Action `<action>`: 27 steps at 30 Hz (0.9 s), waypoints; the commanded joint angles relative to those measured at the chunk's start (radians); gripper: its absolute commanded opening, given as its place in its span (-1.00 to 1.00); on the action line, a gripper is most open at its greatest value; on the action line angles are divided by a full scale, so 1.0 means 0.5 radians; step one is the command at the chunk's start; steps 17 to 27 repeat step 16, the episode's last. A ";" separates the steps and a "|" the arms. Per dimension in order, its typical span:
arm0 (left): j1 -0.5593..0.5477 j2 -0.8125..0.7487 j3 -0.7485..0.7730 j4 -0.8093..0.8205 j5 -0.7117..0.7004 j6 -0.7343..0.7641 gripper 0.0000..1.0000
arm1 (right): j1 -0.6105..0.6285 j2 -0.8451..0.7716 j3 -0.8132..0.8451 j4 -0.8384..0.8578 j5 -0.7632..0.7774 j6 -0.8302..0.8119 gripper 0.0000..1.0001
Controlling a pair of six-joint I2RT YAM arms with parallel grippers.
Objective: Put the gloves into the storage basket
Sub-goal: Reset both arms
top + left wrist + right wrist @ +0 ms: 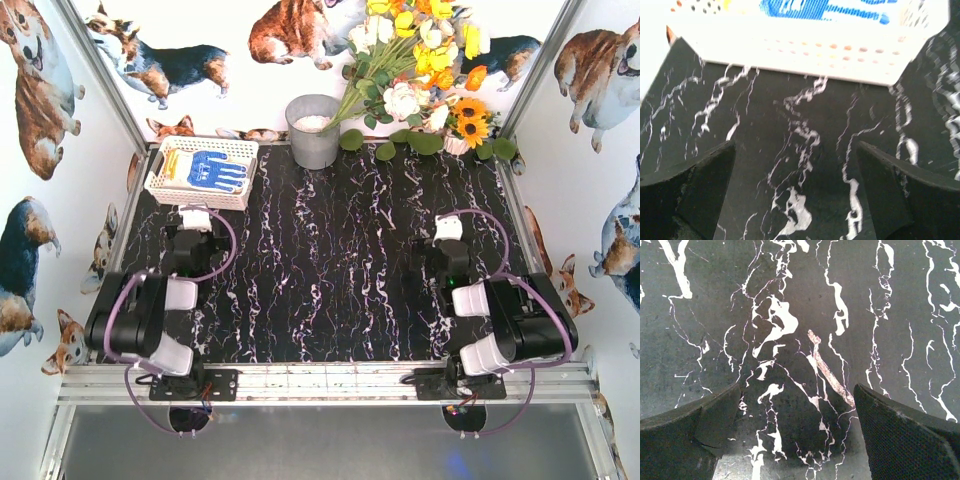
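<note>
Several gloves point(217, 170) inside basket point(200, 196), far-left bench point(330, 270) corner; none visible outside it | left pincer point(796, 165) spread, empty, near basket | right pincer point(797, 410) spread, empty, over bench | step: stowing looks finished | next: likely only a check for strays

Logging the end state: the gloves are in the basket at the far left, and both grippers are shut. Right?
Not shut. The gloves lie in the basket at the far left, but the left gripper and right gripper both stand open, as the wrist views show.
</note>
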 commanded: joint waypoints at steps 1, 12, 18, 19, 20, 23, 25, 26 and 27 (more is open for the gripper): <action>0.058 0.137 -0.031 0.241 -0.063 -0.007 0.99 | -0.120 -0.031 0.161 0.149 -0.198 0.015 0.99; 0.052 0.141 -0.065 0.336 -0.132 -0.016 0.99 | -0.155 0.010 0.141 0.223 -0.245 0.036 0.99; 0.050 0.143 -0.062 0.331 -0.129 -0.015 0.99 | -0.156 -0.002 0.113 0.263 -0.249 0.025 0.99; 0.050 0.143 -0.062 0.331 -0.129 -0.015 0.99 | -0.156 -0.002 0.113 0.263 -0.249 0.025 0.99; 0.050 0.143 -0.062 0.331 -0.129 -0.015 0.99 | -0.156 -0.002 0.113 0.263 -0.249 0.025 0.99; 0.050 0.143 -0.062 0.331 -0.129 -0.015 0.99 | -0.156 -0.002 0.113 0.263 -0.249 0.025 0.99; 0.050 0.143 -0.062 0.331 -0.129 -0.015 0.99 | -0.156 -0.002 0.113 0.263 -0.249 0.025 0.99; 0.050 0.143 -0.062 0.331 -0.129 -0.015 0.99 | -0.156 -0.002 0.113 0.263 -0.249 0.025 0.99; 0.050 0.143 -0.062 0.331 -0.129 -0.015 0.99 | -0.156 -0.002 0.113 0.263 -0.249 0.025 0.99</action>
